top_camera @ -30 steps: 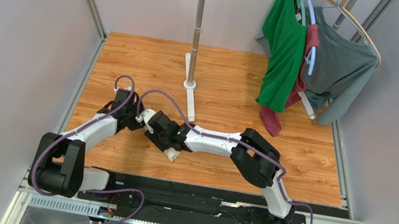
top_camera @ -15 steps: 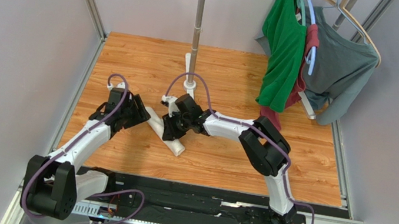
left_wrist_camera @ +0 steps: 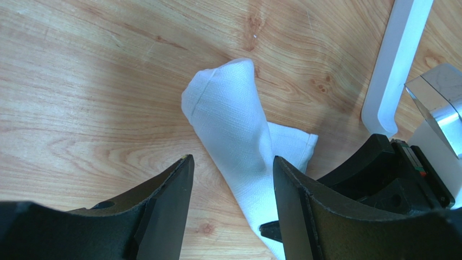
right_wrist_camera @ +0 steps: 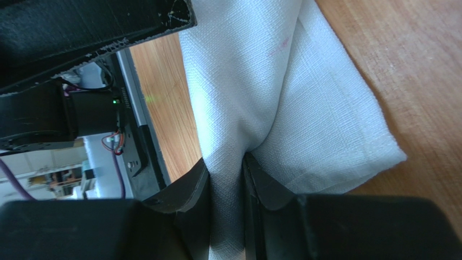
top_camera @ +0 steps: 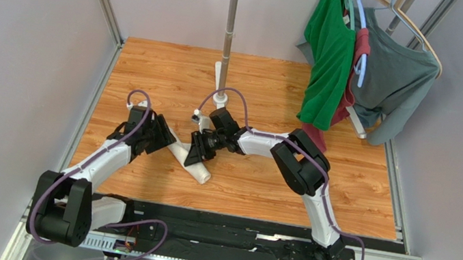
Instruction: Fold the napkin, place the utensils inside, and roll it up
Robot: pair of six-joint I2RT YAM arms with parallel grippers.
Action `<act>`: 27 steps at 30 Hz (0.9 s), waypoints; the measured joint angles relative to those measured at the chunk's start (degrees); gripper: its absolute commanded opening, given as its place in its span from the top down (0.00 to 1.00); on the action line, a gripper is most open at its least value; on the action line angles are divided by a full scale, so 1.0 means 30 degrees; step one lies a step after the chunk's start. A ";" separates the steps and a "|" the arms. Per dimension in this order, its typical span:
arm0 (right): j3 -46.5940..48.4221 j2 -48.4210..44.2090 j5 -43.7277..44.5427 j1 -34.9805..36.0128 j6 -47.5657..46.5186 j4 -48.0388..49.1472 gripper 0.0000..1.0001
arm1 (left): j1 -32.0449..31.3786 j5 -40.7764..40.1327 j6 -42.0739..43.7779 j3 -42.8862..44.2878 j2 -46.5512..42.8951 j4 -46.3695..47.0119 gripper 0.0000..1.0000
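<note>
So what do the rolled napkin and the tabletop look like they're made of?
The napkin looks like thin woven cloth, maybe cotton or linen: white, matte, with a fine visible weave and a hemmed edge. The tabletop shows wood grain and knots under a slight sheen; possibly printed laminate rather than solid wood.

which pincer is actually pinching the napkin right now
The right pincer: its jaws are closed on a fold of the white napkin. The left pincer stands open, jaws spread either side of the roll.
</note>
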 measured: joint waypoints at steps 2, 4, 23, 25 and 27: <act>0.0000 0.0262 -0.0539 -0.0189 0.0721 0.0459 0.76 | 0.0007 0.0007 -0.0080 -0.0007 0.0284 0.0131 0.37; 0.0000 0.0517 -0.1056 -0.0393 0.1377 0.0889 0.76 | 0.0007 0.0058 -0.0124 -0.0073 0.0452 0.0226 0.37; 0.1246 0.0291 -0.1100 -0.0648 0.1275 -0.0874 0.34 | 0.0007 0.0277 0.0160 0.0758 0.2769 0.0612 0.55; 0.1370 -0.0415 0.0044 -0.0670 0.0321 -0.2113 0.34 | 0.0015 0.0328 0.0262 0.0940 0.2994 0.0517 0.56; 0.1479 -0.1122 0.1086 -0.0663 -0.0619 -0.3104 0.33 | 0.0015 0.0350 0.0357 0.1100 0.3177 0.0481 0.56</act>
